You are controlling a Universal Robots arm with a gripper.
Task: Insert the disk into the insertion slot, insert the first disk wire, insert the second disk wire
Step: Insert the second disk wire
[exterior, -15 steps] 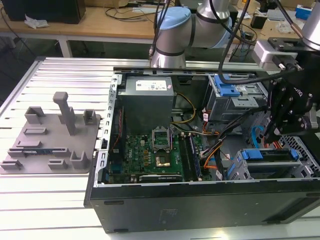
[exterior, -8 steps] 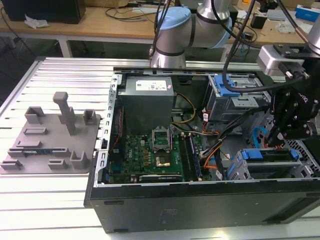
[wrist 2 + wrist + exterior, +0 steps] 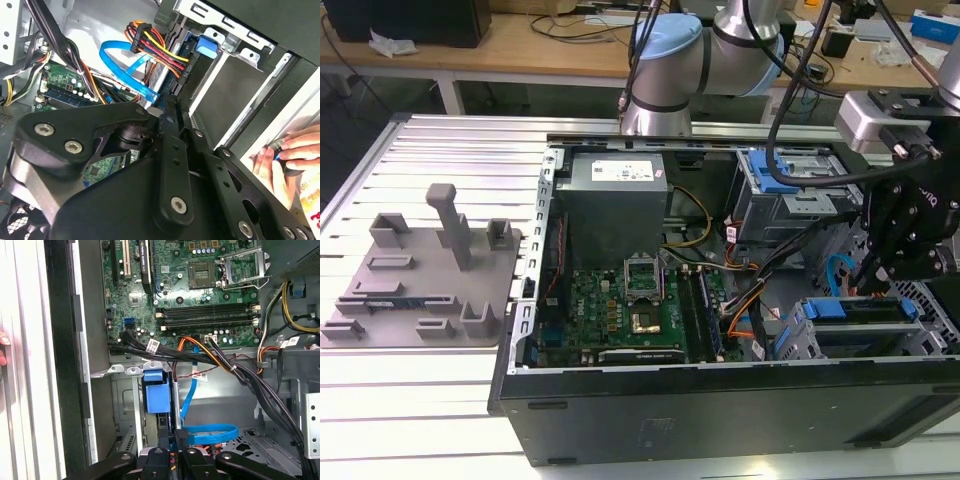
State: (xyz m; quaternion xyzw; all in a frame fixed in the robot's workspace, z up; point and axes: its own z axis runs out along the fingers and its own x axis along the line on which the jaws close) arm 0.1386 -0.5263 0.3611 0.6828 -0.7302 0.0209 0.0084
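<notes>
The disk [image 3: 855, 335], in its blue carrier [image 3: 830, 308], lies inside the insertion slot [image 3: 935, 305] at the case's corner on the exterior view's right. My gripper [image 3: 872, 280] hangs over the disk's back edge. In the first wrist view the gripper [image 3: 173, 437] has its fingers nearly together on the end of a flat blue wire [image 3: 207, 432], beside the carrier's blue tab [image 3: 154, 392]. In the second wrist view the gripper [image 3: 172, 107] meets the blue wire [image 3: 131, 70]. A black plug [image 3: 185, 67] with red, yellow and orange wires sits against the disk's back edge.
The motherboard [image 3: 630, 300] and the power supply [image 3: 615, 195] fill the case's left half in the exterior view. A taller grey drive box with a blue latch [image 3: 785, 185] stands behind. Black cable bundles [image 3: 240, 372] cross near the gripper. A person's hand [image 3: 285, 155] rests outside the case. A grey fixture plate [image 3: 420, 275] lies on the exterior view's left.
</notes>
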